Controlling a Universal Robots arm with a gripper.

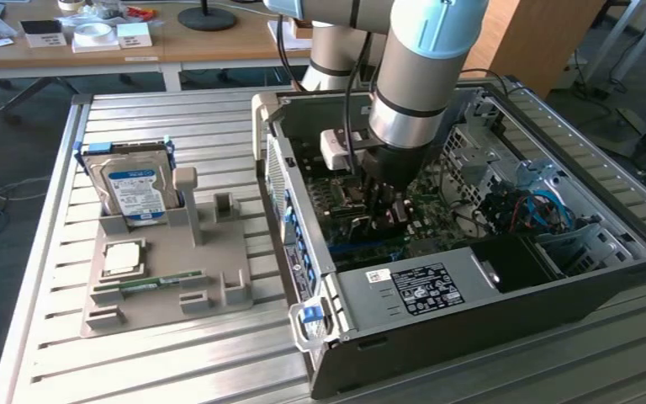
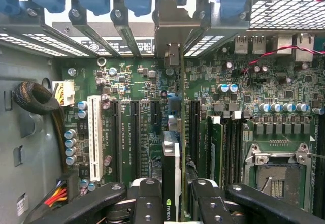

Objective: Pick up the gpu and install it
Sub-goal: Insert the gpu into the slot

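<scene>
In the wrist view the gpu stands edge-on, a thin dark card with a green logo near its lower end. My gripper is shut on it, one black finger on each side. The card is upright over a black expansion slot of the green motherboard. Its pale metal bracket reaches the row of rear slot openings under the blue latches. Whether it is fully seated in the slot I cannot tell. In the exterior view the gripper is deep inside the open computer case.
A white slot, memory modules and the empty processor socket flank the card. On the exterior view's left, a grey holder carries a hard drive, a processor and a green memory stick. The power supply is close to the arm.
</scene>
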